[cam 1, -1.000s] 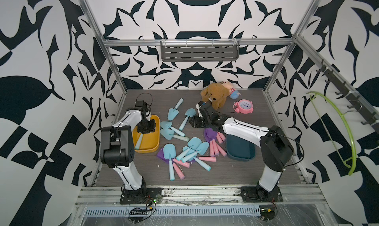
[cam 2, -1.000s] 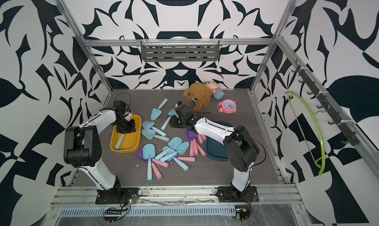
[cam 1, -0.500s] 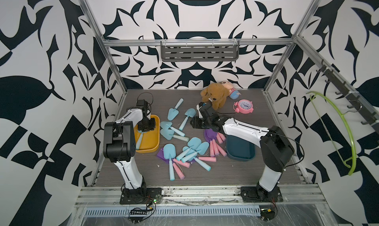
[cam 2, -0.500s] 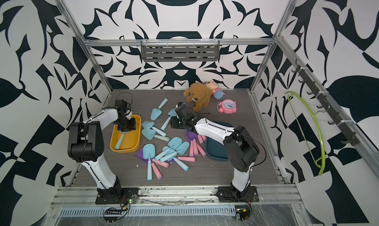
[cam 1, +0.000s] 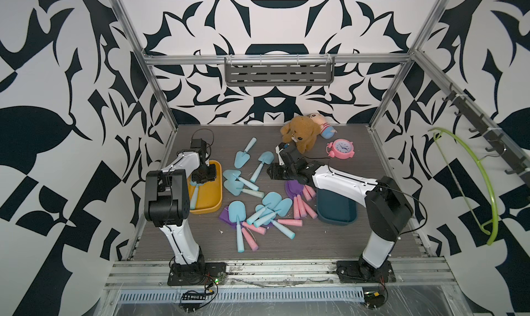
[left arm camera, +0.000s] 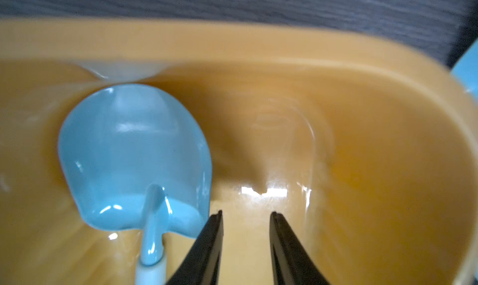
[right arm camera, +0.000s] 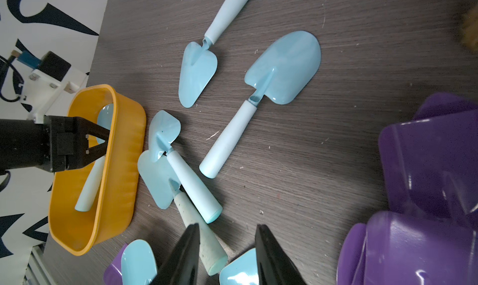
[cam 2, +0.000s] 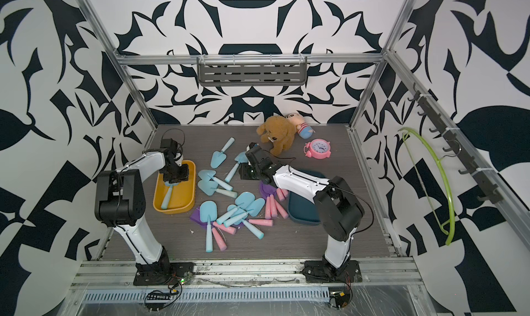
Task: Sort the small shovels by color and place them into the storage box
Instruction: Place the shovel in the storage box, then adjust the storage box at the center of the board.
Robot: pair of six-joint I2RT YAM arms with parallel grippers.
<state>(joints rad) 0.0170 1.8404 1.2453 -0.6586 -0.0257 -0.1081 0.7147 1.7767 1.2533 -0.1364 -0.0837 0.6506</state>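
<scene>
left gripper (left arm camera: 245, 213), part open and empty, hangs over the yellow plastic tub (left arm camera: 232, 40) beside a light blue plastic shovel (left arm camera: 134, 154); right gripper (right arm camera: 227, 228) part open, apparently empty.

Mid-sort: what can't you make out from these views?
Blade of the blue shovel in the yellow box: both top views, hidden behind the left gripper.
Far end of the dark teal box: top left view, under the right arm.
Purple shovels: right wrist view, cut by the frame edge; count unclear.
</scene>
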